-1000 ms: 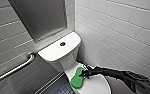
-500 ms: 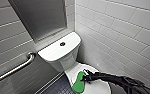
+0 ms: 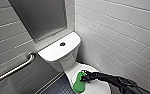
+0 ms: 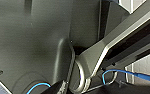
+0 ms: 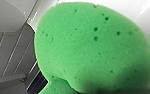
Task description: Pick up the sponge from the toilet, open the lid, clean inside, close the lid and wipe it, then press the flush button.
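Note:
The white toilet point(image 3: 66, 62) stands in the corner, its dark round flush button point(image 3: 62, 44) in the middle of the tank top. Its lid point(image 3: 98, 86) lies down over the bowl. My right gripper point(image 3: 85, 78) reaches in from the right and is shut on the bright green sponge point(image 3: 79, 83), which rests against the lid's left edge. In the right wrist view the sponge point(image 5: 91, 50) looms large against white ceramic. My left gripper is open, with nothing seen in it.
A metal grab bar point(image 3: 16, 68) runs along the tiled wall to the left. A grey panel point(image 3: 41, 17) hangs above the tank. White tiled wall closes the right side. Dark floor point(image 3: 57, 87) lies left of the bowl.
My right gripper has slid the sponge a little toward the front of the lid. The toilet and the view have stayed put.

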Robot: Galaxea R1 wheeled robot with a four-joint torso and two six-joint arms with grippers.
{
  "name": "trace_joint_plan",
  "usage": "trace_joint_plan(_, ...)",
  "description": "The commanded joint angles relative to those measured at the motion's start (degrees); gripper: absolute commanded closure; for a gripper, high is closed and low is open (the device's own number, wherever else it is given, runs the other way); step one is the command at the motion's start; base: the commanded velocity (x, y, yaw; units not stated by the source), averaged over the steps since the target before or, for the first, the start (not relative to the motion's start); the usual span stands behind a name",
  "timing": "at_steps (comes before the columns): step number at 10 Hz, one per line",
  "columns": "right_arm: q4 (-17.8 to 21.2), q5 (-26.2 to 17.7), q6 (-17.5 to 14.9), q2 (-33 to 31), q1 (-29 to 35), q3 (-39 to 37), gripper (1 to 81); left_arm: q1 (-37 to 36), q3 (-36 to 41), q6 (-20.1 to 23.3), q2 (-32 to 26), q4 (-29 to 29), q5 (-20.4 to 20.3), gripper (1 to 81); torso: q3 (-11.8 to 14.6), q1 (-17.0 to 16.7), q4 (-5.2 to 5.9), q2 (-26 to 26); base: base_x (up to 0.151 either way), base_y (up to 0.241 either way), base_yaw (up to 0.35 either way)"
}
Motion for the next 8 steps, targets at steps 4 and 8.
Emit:
trace_joint_plan(4,-2.10,-4.07,1.22,-9.46,1.91,14.64,81.1,0.86,1.09,-0.11,-1.07,0.18,3.92,1.0,0.02,0.00,0.00,0.00,0.000,0.000,0.000)
trace_joint_plan(8,-7.55,-3.01,9.76,-17.83,-0.53,25.51,81.1,0.68,1.09,-0.11,-0.98,0.35,3.92,1.0,0.00,0.00,0.00,0.00,0.000,0.000,0.000)
